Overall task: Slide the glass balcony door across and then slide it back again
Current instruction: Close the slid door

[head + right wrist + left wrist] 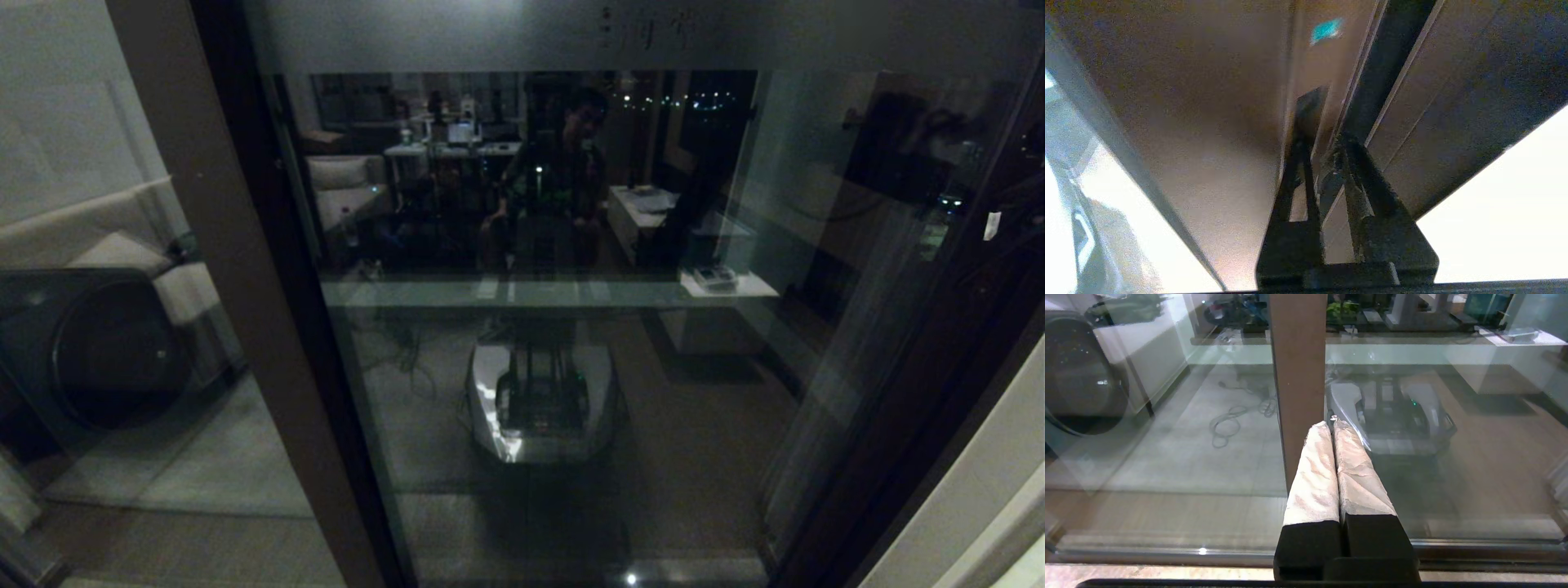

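The glass balcony door [702,384] fills the head view, with a frosted band [490,33] along its top and a dark brown stile [922,359] on the right. Neither gripper shows in that view. In the right wrist view my right gripper [1321,141] is up against the brown stile [1208,102]. One finger reaches the narrow recessed handle slot [1310,108], and the other lies beyond a raised edge, so the two are closed on that edge. My left gripper [1332,422] is shut and empty, held well above the floor track, with its white-wrapped fingertips near a plain brown post [1298,367].
The plain brown post [220,245] stands left of the door glass. Behind the glass to its left is a dark round-fronted appliance [106,351]. A metal floor track [1167,555] runs along the bottom. A pale wall [980,506] borders the right side. The glass mirrors the room and my base.
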Controlling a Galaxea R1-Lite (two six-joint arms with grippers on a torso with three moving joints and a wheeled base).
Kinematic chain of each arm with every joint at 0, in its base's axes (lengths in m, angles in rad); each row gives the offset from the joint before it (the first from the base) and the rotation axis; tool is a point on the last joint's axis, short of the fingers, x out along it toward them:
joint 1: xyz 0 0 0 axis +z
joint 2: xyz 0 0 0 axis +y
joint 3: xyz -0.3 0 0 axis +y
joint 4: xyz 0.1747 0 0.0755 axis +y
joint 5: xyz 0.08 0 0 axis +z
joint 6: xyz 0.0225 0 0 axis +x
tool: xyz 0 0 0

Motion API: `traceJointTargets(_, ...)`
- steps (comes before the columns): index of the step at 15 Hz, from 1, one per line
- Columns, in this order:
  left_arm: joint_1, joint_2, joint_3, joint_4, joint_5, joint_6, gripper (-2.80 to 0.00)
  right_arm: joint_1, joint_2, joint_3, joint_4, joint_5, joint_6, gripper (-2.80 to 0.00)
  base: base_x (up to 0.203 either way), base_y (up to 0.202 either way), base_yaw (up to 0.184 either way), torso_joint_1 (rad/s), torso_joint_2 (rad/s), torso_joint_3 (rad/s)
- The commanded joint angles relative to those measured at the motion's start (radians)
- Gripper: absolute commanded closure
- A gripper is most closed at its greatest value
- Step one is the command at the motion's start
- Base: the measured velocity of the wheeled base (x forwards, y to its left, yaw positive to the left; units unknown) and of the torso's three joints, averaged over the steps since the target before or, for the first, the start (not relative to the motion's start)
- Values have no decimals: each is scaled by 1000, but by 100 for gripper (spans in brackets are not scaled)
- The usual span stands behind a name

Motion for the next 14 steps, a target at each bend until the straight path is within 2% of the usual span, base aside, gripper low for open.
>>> traceJointTargets(1, 0, 1, 2, 0, 0, 0, 0, -2, -19, 10, -1, 2, -2, 0, 0, 0, 0, 0, 0, 0)
traceJointTargets(5, 0, 1, 2, 0, 0, 0, 0, -6, -168, 117, 3, 31, -36, 0, 0, 0, 0, 0, 0, 0)
traceJointTargets(9, 0, 1, 2, 0, 0, 0, 0, -9, -355, 202, 52, 159, -45, 0, 0, 0, 0, 0, 0, 0)
traceJointTargets(11, 0, 1, 2, 0, 0, 0, 0, -19, -424, 228, 92, 340, -30, 0, 0, 0, 0, 0, 0, 0)
traceJointTargets(14, 0, 1, 2, 0, 0, 0, 0, -23, -510, 302, 124, 712, 41, 0, 0, 0, 0, 0, 0, 0)
